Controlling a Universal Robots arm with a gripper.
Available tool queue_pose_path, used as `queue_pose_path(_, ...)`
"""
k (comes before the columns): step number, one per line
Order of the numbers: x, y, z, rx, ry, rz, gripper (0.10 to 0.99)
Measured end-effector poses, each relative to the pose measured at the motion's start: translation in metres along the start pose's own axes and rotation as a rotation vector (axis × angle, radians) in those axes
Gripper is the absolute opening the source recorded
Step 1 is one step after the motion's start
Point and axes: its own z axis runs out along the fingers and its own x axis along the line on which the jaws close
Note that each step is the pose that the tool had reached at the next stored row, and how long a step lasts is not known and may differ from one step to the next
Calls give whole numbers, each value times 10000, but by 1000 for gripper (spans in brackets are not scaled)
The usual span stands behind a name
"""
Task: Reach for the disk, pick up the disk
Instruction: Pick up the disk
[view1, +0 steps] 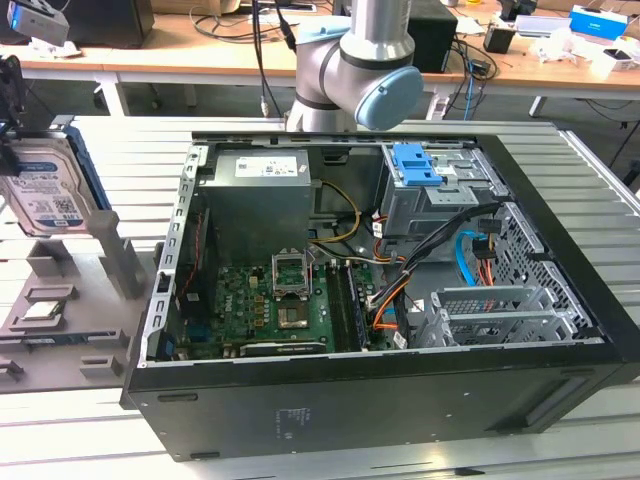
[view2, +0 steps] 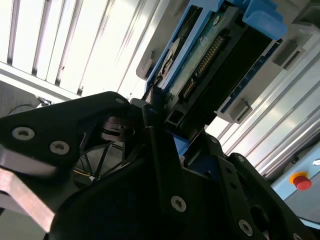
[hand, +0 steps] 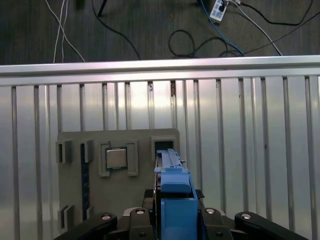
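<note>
The disk (view1: 45, 190), silver with a white-and-blue label and a blue bracket, stands upright at the exterior view's far left. It hangs just above the grey holder tray (view1: 70, 300). My gripper (view1: 12, 128) grips its top edge from above. In the second wrist view the black fingers (view2: 150, 145) close on the disk's edge (view2: 210, 55), where the green circuit board and blue bracket show. In the first wrist view the disk's blue bracket (hand: 175, 195) runs between the gripper's fingers. My gripper is shut on the disk.
An open computer case (view1: 380, 270) fills the middle of the slatted metal table (hand: 250, 150), with a blue latch (view1: 415, 165) atop its drive cage. The grey tray (hand: 75, 195) below the disk carries a processor chip (hand: 117, 159) and raised posts (view1: 120, 262). The arm's joint (view1: 360, 70) stands behind the case.
</note>
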Motion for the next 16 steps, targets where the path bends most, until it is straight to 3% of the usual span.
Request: queue_pose_path(16, -3, -13, -297, 0, -1, 0, 369)
